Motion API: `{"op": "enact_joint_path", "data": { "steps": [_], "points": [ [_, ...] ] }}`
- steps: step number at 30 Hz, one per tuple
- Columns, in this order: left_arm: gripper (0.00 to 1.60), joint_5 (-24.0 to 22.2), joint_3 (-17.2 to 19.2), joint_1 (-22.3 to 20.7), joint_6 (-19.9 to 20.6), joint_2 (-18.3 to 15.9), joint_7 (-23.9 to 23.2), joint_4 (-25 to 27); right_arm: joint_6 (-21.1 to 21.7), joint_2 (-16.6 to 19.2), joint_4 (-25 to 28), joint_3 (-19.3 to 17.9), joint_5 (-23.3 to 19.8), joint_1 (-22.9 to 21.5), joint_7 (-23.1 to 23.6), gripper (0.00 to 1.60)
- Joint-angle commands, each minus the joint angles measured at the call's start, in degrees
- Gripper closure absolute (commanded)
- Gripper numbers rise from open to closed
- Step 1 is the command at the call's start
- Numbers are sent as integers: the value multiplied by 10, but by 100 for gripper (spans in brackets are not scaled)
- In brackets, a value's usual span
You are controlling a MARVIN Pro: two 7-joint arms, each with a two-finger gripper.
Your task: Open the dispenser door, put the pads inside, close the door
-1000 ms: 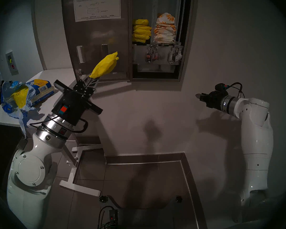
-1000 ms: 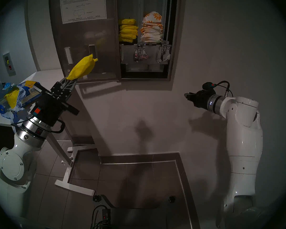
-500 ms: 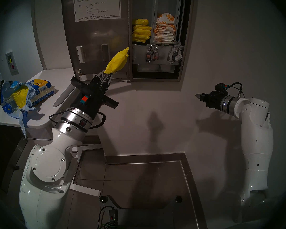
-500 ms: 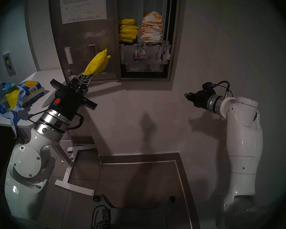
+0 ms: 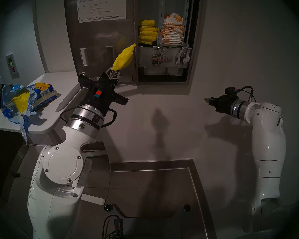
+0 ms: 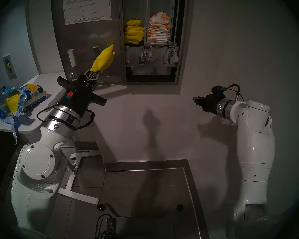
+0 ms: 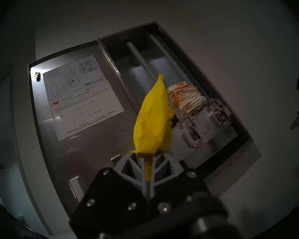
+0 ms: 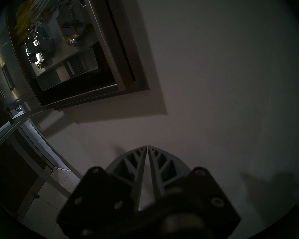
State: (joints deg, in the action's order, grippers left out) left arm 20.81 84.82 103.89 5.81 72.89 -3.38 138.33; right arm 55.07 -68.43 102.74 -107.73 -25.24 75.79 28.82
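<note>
Your left gripper (image 5: 114, 71) fingers pinch a yellow pad (image 5: 124, 58) by its tail, aiming it at the open dispenser's yellow stack (image 5: 147, 32). Right gripper (image 8: 147, 146) fingers: pressed together, empty.

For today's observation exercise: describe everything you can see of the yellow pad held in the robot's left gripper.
The yellow pad is a small soft packet in a crinkled bright yellow wrapper, tapering to a twisted tip. The left gripper is shut on its lower end, so it sticks out tilted upward. In the head view it sits in front of the open dispenser door, its tip near the door's hinge edge, below the stack of yellow pads in the cabinet. Nothing else visibly touches it.
</note>
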Motion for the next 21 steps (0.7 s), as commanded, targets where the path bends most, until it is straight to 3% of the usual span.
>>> {"op": "enact_joint_path", "data": {
  "steps": [1, 8, 10, 13, 21],
  "points": [
    [160, 84, -31, -65, 13, -38, -14, 17, -1, 4, 15, -1, -1, -15, 0, 108],
    [160, 162, -60, -95, 31, -46, -31, 17, -2, 4, 14, -1, -1, -15, 1, 108],
    [160, 187, -74, -120, 50, -50, -44, 17, -2, 4, 14, -1, -1, -15, 1, 108],
    [160, 209, -79, -117, 58, -47, -51, 17, -2, 4, 14, -1, -1, -15, 1, 108],
    [160, 293, -111, -163, 119, -41, -98, 17, -2, 4, 14, -1, -2, -15, 1, 108]
  ]
}}
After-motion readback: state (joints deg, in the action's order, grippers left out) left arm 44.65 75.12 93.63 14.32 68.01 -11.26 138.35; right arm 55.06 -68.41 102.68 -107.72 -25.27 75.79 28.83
